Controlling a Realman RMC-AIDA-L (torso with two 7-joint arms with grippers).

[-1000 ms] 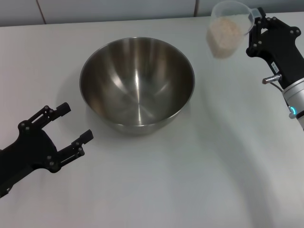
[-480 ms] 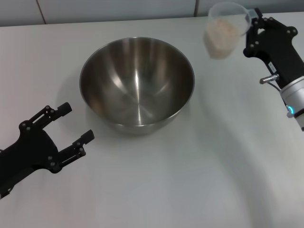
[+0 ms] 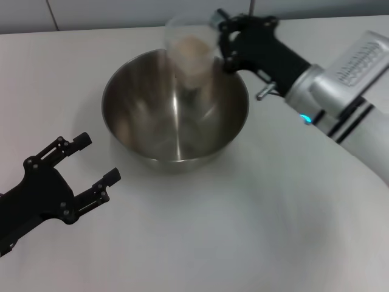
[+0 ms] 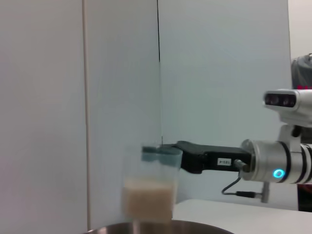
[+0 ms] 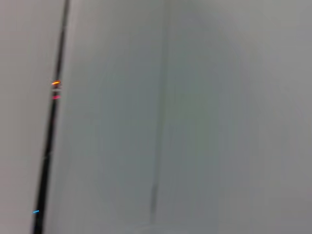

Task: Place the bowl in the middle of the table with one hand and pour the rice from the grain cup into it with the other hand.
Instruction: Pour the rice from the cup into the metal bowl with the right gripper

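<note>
The steel bowl (image 3: 175,109) stands on the white table (image 3: 243,231), near its middle. Above the bowl's far side hangs the clear grain cup (image 3: 190,52), upright, with rice (image 3: 191,56) inside; my right gripper (image 3: 222,33) is shut on its rim. In the left wrist view the grain cup (image 4: 150,187) with its rice (image 4: 147,200) hangs just over the bowl's rim (image 4: 161,227), held from the side by the right gripper (image 4: 168,153). My left gripper (image 3: 91,159) is open, low at the front left, apart from the bowl.
The right arm's silver forearm (image 3: 346,91) reaches in from the right over the table. A pale wall (image 3: 121,12) runs behind the table's far edge. The right wrist view shows only blurred wall.
My right gripper has swung left with the grain cup, from the table's far right to above the bowl. The left gripper and bowl have not moved.
</note>
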